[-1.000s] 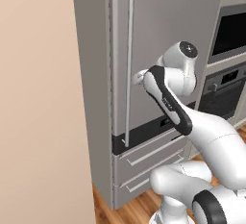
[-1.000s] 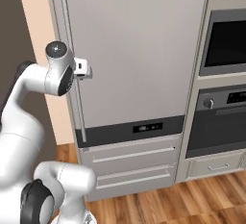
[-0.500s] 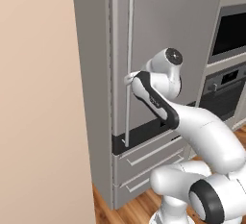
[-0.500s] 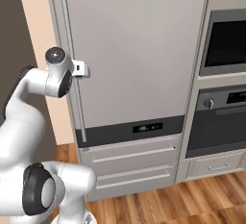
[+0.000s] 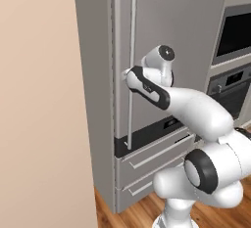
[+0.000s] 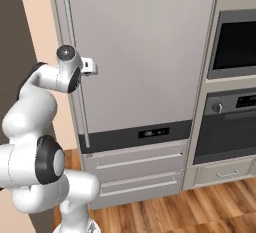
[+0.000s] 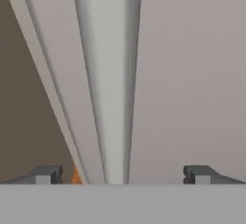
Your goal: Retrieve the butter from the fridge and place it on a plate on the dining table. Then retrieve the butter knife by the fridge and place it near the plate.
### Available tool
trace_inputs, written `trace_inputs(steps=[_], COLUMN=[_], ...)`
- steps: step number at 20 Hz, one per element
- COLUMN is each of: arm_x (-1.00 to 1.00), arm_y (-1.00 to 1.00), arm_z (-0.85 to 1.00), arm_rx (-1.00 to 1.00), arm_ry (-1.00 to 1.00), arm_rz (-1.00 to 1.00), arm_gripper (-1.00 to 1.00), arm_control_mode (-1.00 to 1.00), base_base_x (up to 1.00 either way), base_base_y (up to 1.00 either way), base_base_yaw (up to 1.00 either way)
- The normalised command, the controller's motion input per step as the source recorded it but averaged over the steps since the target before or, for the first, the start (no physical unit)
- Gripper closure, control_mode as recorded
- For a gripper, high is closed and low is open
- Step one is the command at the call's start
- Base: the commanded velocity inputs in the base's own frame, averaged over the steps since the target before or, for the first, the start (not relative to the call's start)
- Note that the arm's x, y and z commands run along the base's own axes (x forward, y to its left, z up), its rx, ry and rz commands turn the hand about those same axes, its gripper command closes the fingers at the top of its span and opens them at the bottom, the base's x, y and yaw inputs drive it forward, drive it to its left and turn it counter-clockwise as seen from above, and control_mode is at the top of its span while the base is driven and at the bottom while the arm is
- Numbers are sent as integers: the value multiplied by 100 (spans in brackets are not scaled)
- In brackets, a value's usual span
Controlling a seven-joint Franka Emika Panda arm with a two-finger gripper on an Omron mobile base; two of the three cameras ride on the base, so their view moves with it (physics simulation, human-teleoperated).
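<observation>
Hand view, item one: tall grey stainless-steel fridge (image 7: 192,74), door shut, filling the frame behind its long vertical bar handle (image 7: 111,98). The handle runs up between the two dark fingertips (image 7: 45,174), nearer the left one than the right. Butter, plate and knife cannot be located from here; the butter is presumably behind the shut door.

Item two: two-finger gripper (image 7: 120,175), jaws spread wide, nothing grasped, bracketing the handle without visible contact.

Risks, judged:
- Off-centre closing could let one finger land first and skid the bar out of the grip.
- A pull begun before the jaws seat would slip off the smooth metal.
- The door stands clear of the beige wall (image 5: 44,100), but a pull along the wrong arc could strain the wrist.

Item three: white arm, left base view. Gripper (image 5: 126,74) at mid-height of the handle (image 5: 131,51); forearm reaches left and forward, elbow folded low near the base.
</observation>
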Motion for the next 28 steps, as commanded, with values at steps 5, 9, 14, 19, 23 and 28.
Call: trace_inputs(steps=[5,9,14,19,23,28], arm_x=[33,28,30,17,1,-26], arm_y=[10,14,12,3,-2,-44], arm_z=[0,0,-8,-1,0,0], arm_rx=[0,1,9,2,0,0], arm_ry=[0,0,-1,0,0,1], arm_rz=[1,0,0,0,0,0], arm_gripper=[-100,-100,100,100,100,100], arm_control_mode=[-100,-100,-100,-100,-100,-100], base_base_x=[0,0,0,0,0,0], base_base_y=[0,0,0,0,0,0], base_base_yaw=[0,0,0,0,0,0])
